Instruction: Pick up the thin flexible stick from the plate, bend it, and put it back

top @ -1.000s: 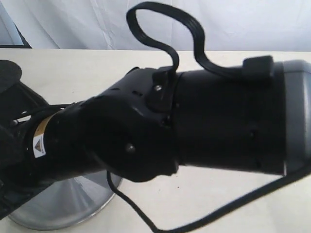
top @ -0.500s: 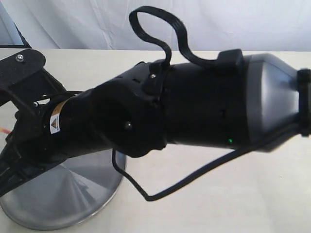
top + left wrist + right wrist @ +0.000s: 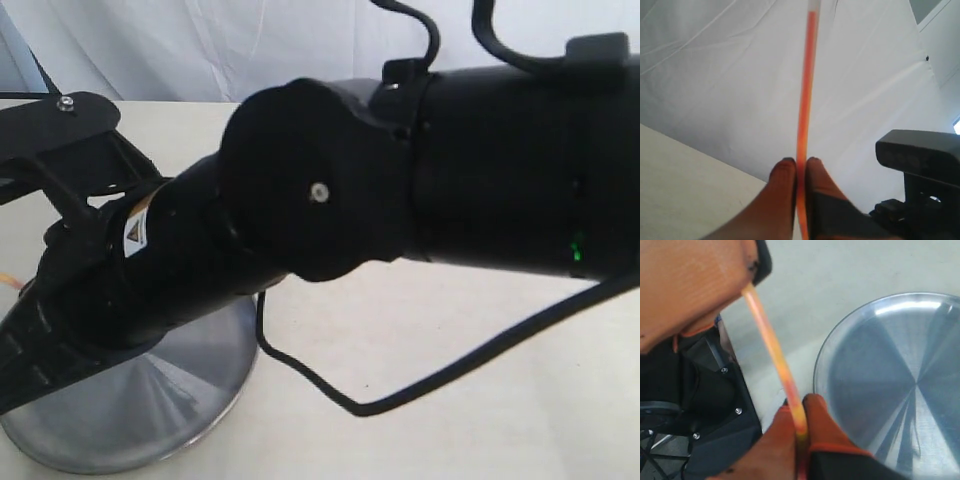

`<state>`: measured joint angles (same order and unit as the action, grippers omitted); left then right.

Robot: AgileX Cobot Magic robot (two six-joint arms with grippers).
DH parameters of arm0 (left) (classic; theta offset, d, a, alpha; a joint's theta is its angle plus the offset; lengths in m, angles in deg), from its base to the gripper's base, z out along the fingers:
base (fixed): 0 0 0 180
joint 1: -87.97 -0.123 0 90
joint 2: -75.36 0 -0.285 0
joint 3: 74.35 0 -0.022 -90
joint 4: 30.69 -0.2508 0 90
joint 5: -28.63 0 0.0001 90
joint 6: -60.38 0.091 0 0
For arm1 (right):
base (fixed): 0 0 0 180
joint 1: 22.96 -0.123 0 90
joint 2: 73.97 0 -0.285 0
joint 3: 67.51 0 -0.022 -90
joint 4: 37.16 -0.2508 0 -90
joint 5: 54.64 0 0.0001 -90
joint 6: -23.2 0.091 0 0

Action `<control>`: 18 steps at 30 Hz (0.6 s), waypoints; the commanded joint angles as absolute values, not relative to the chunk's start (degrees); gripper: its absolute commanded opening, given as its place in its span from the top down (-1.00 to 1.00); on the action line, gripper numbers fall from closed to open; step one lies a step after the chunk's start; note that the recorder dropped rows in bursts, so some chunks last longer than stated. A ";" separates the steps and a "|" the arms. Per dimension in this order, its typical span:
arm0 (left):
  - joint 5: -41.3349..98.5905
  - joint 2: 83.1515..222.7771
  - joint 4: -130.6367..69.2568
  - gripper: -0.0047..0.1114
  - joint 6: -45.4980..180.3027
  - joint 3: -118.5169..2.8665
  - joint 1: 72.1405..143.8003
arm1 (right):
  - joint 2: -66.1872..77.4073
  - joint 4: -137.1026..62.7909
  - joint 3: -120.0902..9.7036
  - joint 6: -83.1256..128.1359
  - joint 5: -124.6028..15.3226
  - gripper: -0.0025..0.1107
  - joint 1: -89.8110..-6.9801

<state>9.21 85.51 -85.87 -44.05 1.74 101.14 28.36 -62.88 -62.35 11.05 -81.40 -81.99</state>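
Note:
The thin red-orange stick [image 3: 805, 100] is held off the plate by both grippers. My left gripper [image 3: 799, 166] is shut on it, and the stick runs up from the fingertips to its pale end. My right gripper [image 3: 800, 407] is shut on the stick [image 3: 771, 337] further along, beside the rim of the shiny silver plate [image 3: 890, 385]. From there the stick slants, slightly curved, to the left gripper's orange finger [image 3: 690, 285]. In the exterior view the plate [image 3: 170, 400] lies at the lower left, half hidden by my right arm [image 3: 400, 190]. A short orange bit of the stick [image 3: 8, 281] shows at the left edge.
A black cable [image 3: 330, 390] loops over the cream table beside the plate. A black camera housing [image 3: 920, 155] sits close to the left fingers. Black arm structure [image 3: 700, 405] lies next to the right fingers. A white cloth backdrop hangs behind the table.
The right arm has swung upward and its joint has turned in the exterior view. The right arm's black bracket has risen into view at the left. An orange stick tip now shows at the left edge.

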 commanded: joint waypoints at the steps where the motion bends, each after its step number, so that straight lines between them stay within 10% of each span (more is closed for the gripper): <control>1: 12.01 85.20 -84.21 0.88 -43.45 1.17 101.16 | 27.93 -62.14 -62.06 10.67 -85.55 0.97 -82.01; 11: 11.90 85.20 -81.11 0.32 -43.45 1.17 101.16 | 28.27 -62.15 -62.06 8.73 -86.14 0.97 -86.44; 18: 12.02 85.20 -81.63 0.92 -41.96 1.17 101.16 | 27.17 -63.35 -62.06 8.61 -89.83 0.97 -86.44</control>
